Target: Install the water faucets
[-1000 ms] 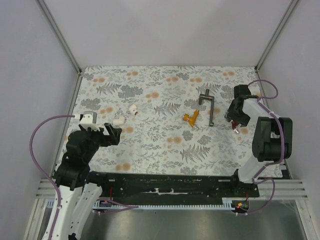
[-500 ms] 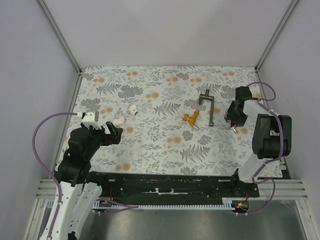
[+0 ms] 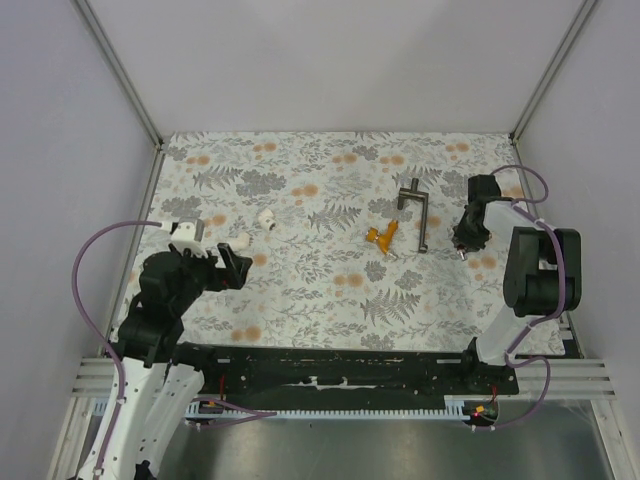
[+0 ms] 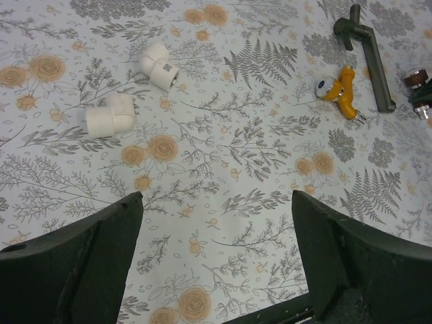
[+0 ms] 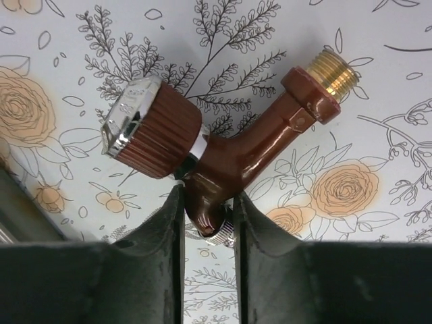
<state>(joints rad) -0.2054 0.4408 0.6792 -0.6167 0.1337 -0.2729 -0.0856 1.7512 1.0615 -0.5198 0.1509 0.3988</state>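
My right gripper (image 5: 208,219) is shut on the reddish-brown faucet (image 5: 229,152), pinching its spout; its ribbed knob points left and its brass threaded end points up right. In the top view this gripper (image 3: 463,245) is at the table's right side. The orange faucet (image 3: 383,238) lies mid-table and also shows in the left wrist view (image 4: 341,94). My left gripper (image 3: 232,265) is open and empty at the left, its fingers (image 4: 81,256) spread wide above bare cloth.
Two white elbow fittings (image 4: 110,113) (image 4: 158,66) lie ahead of the left gripper. A dark grey T-shaped tool (image 3: 419,215) lies between the orange faucet and the right gripper. The table carries a floral cloth (image 3: 320,290).
My left gripper has moved a little right. My right gripper has lowered slightly and closed on the reddish-brown faucet.
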